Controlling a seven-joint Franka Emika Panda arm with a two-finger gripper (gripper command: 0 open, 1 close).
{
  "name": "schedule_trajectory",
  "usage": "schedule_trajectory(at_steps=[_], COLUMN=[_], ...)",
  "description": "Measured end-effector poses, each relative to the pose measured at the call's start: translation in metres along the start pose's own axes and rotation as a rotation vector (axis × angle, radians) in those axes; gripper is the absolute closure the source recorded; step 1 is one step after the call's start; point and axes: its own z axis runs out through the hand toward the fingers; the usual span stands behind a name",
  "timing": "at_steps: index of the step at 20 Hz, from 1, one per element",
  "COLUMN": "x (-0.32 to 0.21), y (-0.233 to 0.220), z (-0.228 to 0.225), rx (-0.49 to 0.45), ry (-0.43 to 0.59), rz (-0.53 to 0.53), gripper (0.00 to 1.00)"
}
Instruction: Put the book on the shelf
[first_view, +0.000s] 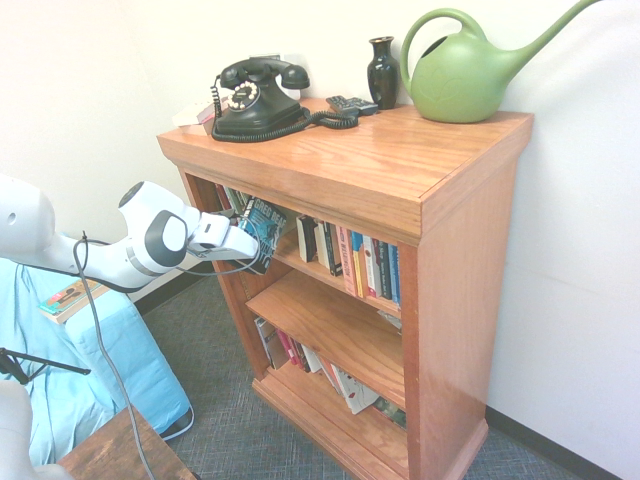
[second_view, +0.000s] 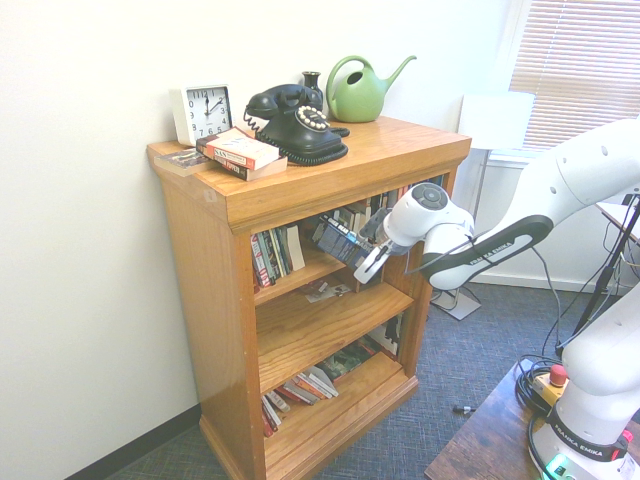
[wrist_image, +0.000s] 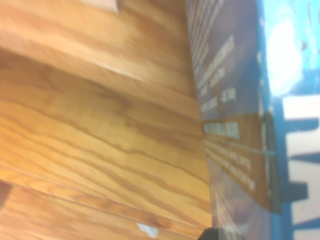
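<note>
The book (first_view: 263, 228), dark teal with white lettering, hangs tilted at the open front of the bookcase, just ahead of the shelf (first_view: 312, 274). My gripper (first_view: 243, 243) is shut on the book's outer end. In the second exterior view the book (second_view: 338, 240) sits between the gripper (second_view: 368, 260) and the shelf (second_view: 298, 274), its far end inside the top opening. Upright paperbacks (first_view: 360, 262) line the shelf's right part, and a few more (second_view: 272, 255) stand at its other end. The wrist view shows the book's printed cover (wrist_image: 240, 125) close against wood grain (wrist_image: 100, 125).
On the bookcase's top slab (first_view: 380, 160) stand a black telephone (first_view: 255, 98), a green watering can (first_view: 465, 70), a dark vase (first_view: 382, 70), a clock (second_view: 207, 110) and flat books (second_view: 240, 152). The middle board (first_view: 330, 330) is bare but for a flat item. A blue-covered seat (first_view: 90, 370) lies beside the arm.
</note>
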Motion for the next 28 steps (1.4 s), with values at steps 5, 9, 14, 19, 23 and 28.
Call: schedule_trajectory(at_steps=[5, 9, 14, 19, 23, 28], x=[0.002, 0.009, 0.012, 0.025, 0.033, 0.032], y=[-0.015, -0.007, -0.009, -0.028, -0.038, -0.044], z=[-0.008, -0.001, 0.008, 0.009, 0.015, 0.027], rx=[0.025, 0.016, 0.022, 0.049, 0.052, 0.051], ry=[0.003, -0.015, -0.034, -0.025, -0.016, -0.017], rz=[0.048, 0.103, 0.119, 0.111, 0.095, 0.076], gripper=[1.00, 1.00, 1.00, 1.00, 1.00, 1.00])
